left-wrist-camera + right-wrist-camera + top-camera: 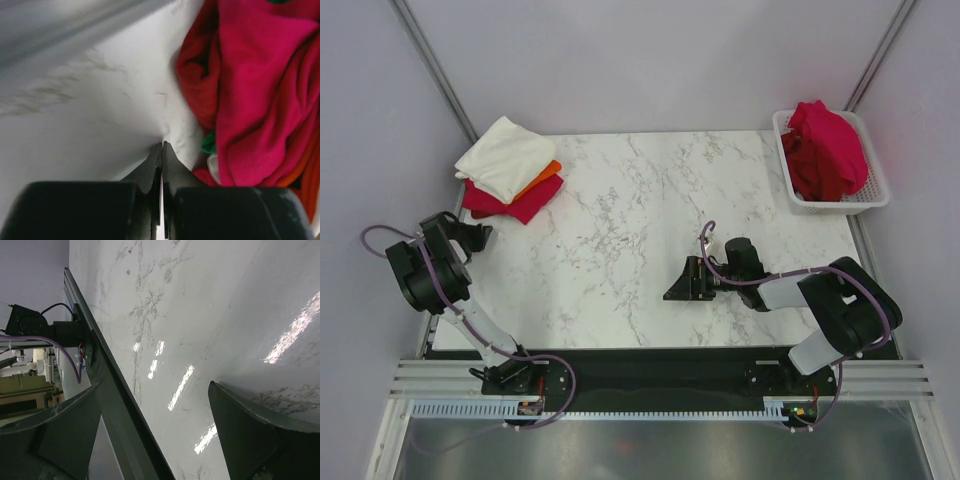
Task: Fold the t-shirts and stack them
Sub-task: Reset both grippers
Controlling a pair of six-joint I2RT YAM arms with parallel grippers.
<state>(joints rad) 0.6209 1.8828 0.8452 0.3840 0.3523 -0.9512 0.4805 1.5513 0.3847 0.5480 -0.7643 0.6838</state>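
Observation:
A folded stack of t-shirts lies at the table's back left: a cream-white t-shirt (508,155) on top, an orange t-shirt (544,177) under it, and a crimson t-shirt (517,206) at the bottom. More crimson t-shirts (825,150) fill the basket. My left gripper (474,235) sits just in front of the stack, shut with nothing in it. In the left wrist view its fingertips (163,146) meet over bare table, with crimson cloth (255,90) to their right. My right gripper (682,280) rests low over mid-table and is open (155,385) and empty.
A white mesh basket (876,196) stands at the back right corner. A metal rail (107,390) runs along the table's near edge, close to the right gripper. Grey walls enclose the table on three sides.

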